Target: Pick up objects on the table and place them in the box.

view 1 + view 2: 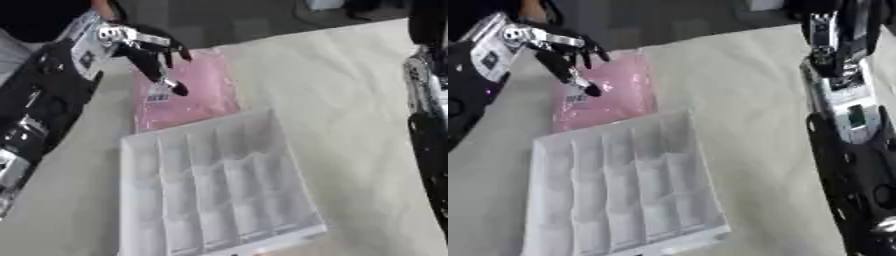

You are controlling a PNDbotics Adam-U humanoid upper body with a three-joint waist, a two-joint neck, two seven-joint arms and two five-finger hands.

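A flat pink packet [197,95] with a small white label lies on the cream table, just beyond the far edge of the box. The box [199,125] is a shallow white tray split into several compartments, and nothing shows in them. My left hand [144,47] comes in from the upper left and hovers over the packet's left part. It is open, fingers spread and pointing down, with one fingertip [179,90] at the packet near its label. My right arm [842,125] runs up the right edge, and its hand shows at the top edge.
The cream tablecloth [350,100] stretches bare between the box and my right arm. The table's far edge runs across the top, with a dark floor behind it.
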